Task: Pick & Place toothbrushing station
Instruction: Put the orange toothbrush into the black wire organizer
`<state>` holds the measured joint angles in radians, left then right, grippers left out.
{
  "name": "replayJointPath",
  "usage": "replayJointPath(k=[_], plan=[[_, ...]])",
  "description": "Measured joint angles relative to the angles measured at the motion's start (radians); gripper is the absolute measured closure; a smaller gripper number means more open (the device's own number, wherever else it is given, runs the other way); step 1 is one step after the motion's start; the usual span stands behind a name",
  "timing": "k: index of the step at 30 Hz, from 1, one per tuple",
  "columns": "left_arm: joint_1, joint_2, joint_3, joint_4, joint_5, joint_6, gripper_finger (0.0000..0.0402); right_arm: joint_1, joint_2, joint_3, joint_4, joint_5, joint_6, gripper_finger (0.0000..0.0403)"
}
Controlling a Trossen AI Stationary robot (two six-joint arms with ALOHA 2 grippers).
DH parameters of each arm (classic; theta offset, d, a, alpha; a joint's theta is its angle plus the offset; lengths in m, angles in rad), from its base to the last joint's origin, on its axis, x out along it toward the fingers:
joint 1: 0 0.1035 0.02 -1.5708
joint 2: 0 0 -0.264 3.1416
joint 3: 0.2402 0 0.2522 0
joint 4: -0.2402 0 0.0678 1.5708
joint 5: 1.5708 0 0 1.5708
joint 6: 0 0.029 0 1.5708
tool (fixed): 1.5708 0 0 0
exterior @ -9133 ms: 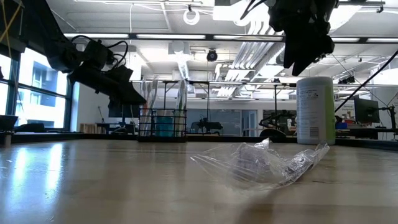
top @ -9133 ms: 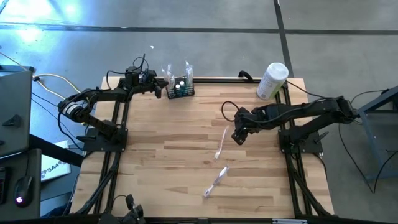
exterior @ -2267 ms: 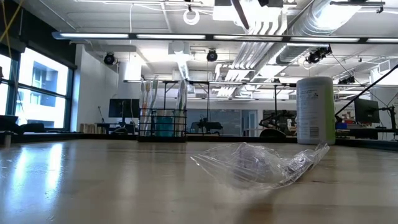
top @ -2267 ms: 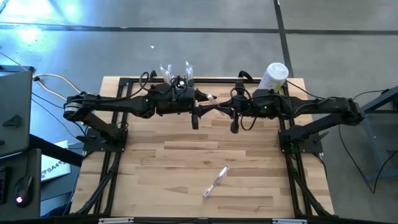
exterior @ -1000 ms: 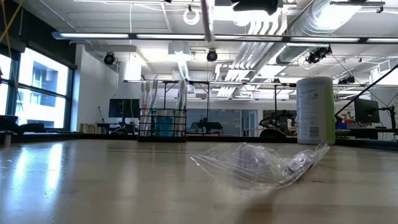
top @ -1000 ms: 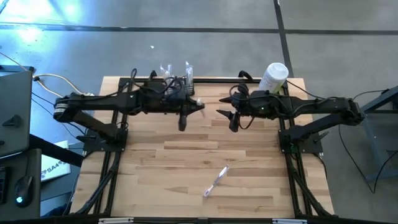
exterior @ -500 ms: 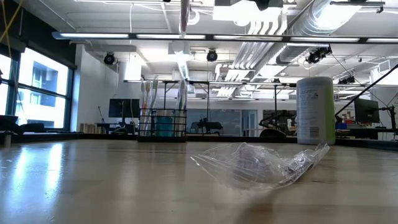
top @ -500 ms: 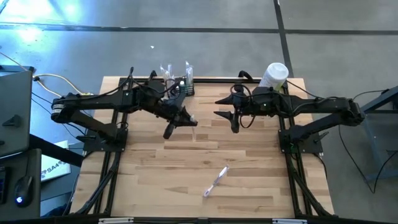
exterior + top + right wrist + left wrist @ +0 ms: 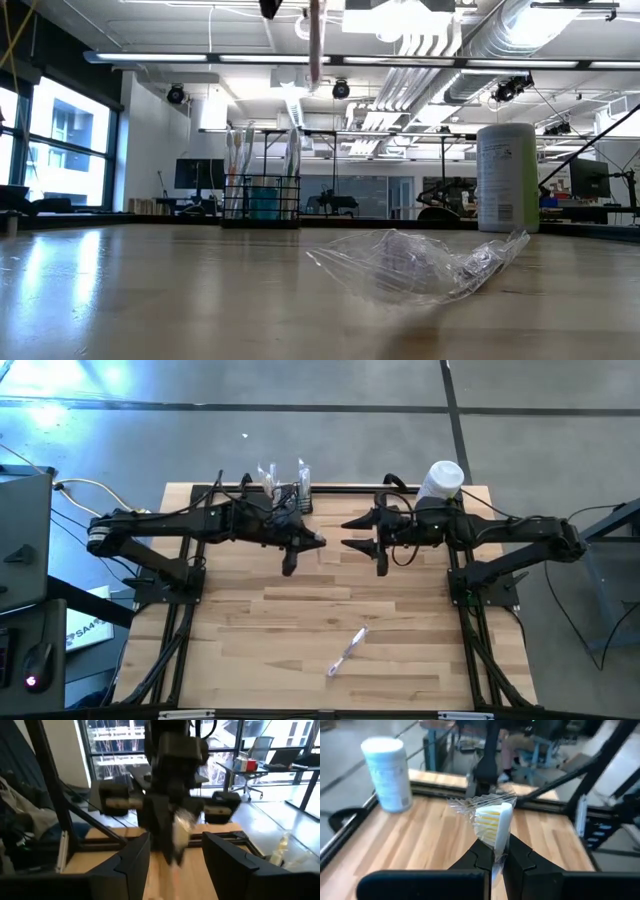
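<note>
My left gripper [image 9: 316,543] hangs high over the table's far middle, shut on a toothbrush [image 9: 494,824] in a clear wrapper; the brush's yellow-white bristle head stands above the fingers. My right gripper [image 9: 348,533] faces it from the table's right, open, with nothing between its fingers [image 9: 137,855]. The toothbrushing station [image 9: 289,499], a small black wire rack holding wrapped brushes, stands at the far edge behind my left arm, on its base [image 9: 262,222]. A second wrapped toothbrush [image 9: 347,651] lies flat on the near middle of the table. My left gripper pinches the toothbrush between its two fingers just below the head [image 9: 497,851], through the clear wrapper. The fingers come nearly level from the table's left and lie across the brush. The brush stands upright, head up, its handle [image 9: 314,45] hanging below, clear of the table.
A tall white cylindrical container [image 9: 438,487] stands at the far right corner. The crumpled clear wrapper [image 9: 425,262] of the lying brush is near the low camera. Black frame rails [image 9: 178,620] run along the table's left and right sides.
My left gripper swung with the toothbrush toward the table's near-left, then came back toward my right gripper; the brush stayed upright and held. My right gripper tipped its fingers up toward level and rose a good way.
</note>
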<state>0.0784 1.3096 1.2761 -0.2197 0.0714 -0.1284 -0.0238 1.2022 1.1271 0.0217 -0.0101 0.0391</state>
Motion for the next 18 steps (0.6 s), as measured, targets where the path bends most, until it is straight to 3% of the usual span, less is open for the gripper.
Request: replayJointPath(k=[18], plan=[[0.000, 0.038, -0.002, 0.019, -0.025, -0.011, 0.0391, -0.005, 0.088, -0.001, 0.063, 0.012, 0.068, 0.0230]])
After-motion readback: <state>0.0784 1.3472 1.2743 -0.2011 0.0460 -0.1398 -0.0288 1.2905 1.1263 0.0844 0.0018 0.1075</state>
